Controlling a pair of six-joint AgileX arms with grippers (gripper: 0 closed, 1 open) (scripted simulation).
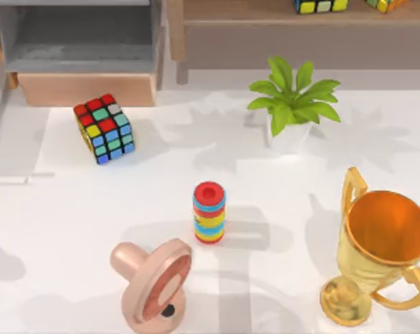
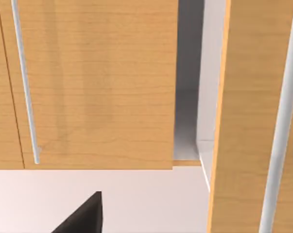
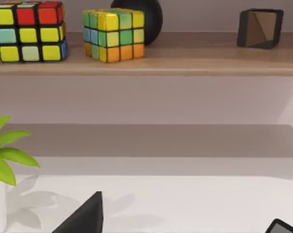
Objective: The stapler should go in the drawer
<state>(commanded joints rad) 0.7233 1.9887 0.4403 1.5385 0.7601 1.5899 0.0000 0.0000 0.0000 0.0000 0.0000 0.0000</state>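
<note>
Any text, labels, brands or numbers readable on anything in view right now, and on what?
None: no readable text in any view.
Cube on the table: plain coloured stickers.
Shelf cubes: plain coloured stickers.
Trophy, ring stack, pacifier: no engraving or label.
Drawer front: bare wood.

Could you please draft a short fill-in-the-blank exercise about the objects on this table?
1. The striped ring stack has a ____ top.
2. The green potted plant stands in a ____ pot.
3. The wide grey drawer with a tan wooden front stands ____.
4. Nearest the golden trophy cup is the table's ____ side.

Missing words: red; white; open; right
</note>
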